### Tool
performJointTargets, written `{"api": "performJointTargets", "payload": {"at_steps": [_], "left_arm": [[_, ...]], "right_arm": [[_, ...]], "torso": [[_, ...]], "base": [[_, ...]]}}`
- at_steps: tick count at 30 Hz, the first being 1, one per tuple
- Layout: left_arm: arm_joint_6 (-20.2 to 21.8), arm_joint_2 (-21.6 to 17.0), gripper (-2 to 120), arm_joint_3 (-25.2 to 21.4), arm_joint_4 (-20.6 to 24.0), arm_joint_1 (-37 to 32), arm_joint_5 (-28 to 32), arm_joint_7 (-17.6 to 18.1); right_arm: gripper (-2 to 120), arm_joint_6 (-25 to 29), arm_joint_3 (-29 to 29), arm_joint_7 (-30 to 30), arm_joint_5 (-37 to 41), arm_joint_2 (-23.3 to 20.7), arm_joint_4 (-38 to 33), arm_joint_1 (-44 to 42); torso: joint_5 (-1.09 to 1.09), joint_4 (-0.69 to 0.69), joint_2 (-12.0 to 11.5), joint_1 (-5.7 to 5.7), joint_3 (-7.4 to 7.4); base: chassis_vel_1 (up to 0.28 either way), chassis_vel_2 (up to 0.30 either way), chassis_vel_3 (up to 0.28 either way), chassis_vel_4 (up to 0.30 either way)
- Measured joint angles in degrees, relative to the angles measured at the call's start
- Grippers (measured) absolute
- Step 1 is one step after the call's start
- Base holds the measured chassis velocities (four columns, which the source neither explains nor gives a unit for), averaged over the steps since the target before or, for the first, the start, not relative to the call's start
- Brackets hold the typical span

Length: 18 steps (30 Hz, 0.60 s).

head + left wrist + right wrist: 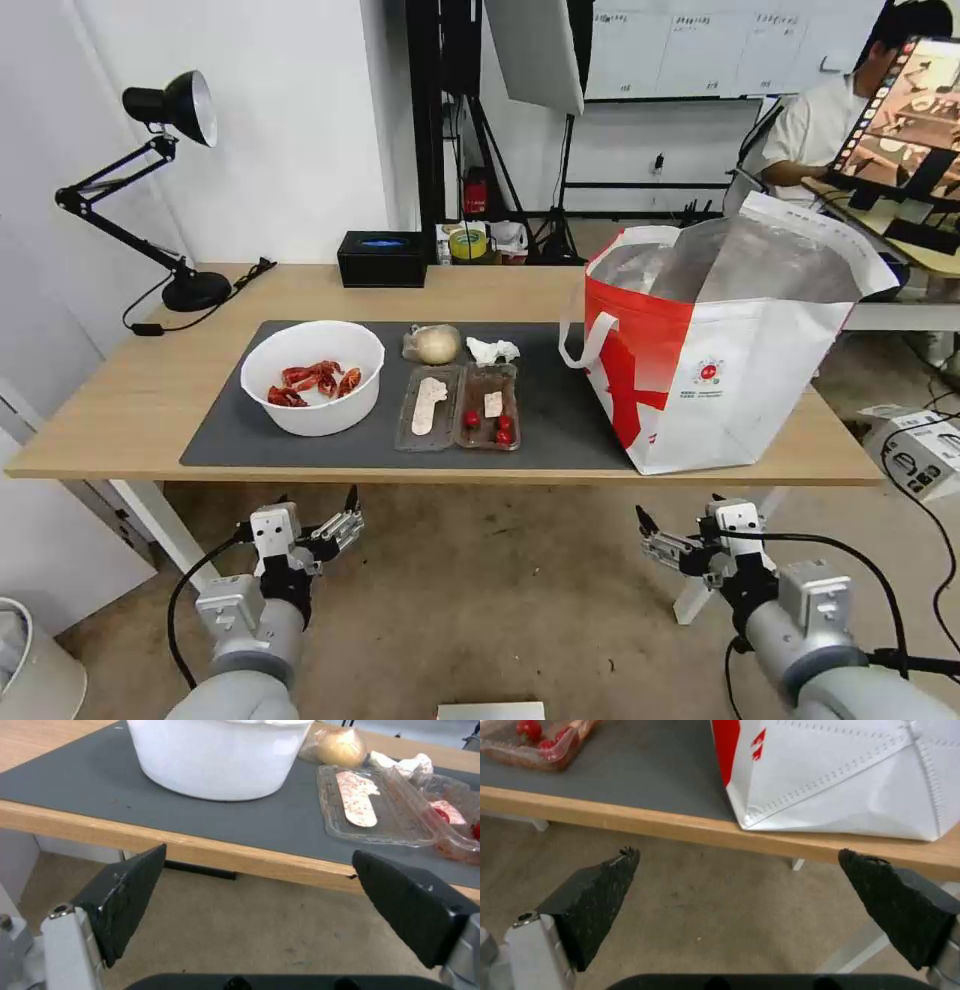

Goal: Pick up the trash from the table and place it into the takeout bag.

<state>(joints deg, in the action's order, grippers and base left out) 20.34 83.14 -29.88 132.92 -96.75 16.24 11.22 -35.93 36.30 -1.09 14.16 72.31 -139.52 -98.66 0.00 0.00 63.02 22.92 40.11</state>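
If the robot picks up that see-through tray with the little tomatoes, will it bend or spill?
Probably both. The clear tray looks like thin plastic lying open in two halves, so it may flex and fold at the hinge. Its cherry tomatoes sit loose and round, so they could roll out if it tips. It also looks light.

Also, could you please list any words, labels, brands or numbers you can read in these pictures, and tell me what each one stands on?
No text can be read in any of the views.
Takeout bag: a small round logo with a line of print beneath it, too small to read.
Whiteboard on the back wall: faint handwriting, too blurred to read.
Tilted screen at the far right: pictures, no legible words.
Small black box: a blue mark, no readable lettering.
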Motion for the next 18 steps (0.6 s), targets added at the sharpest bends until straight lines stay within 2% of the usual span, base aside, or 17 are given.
{"api": "performJointTargets", "payload": {"at_steps": [14,18], "left_arm": [[-1.5,0.0,100,0.3,1.8,0.8,4.0,-0.2],[-1.5,-0.1,100,1.0,2.1,1.7,8.9,0.7]], "right_arm": [[100,2.9,-0.5,0.0,2.8,0.2,0.2,0.7],[100,3.5,-0.6,-0.5,4.6,0.2,0.0,0.9]], "torso": [[0.01,0.0,0.0,0.0,0.0],[0.0,0.0,0.0,0.0,0.0]], "base": [[0.0,0.0,0.0,0.0],[0.0,0.0,0.0,0.0]]}}
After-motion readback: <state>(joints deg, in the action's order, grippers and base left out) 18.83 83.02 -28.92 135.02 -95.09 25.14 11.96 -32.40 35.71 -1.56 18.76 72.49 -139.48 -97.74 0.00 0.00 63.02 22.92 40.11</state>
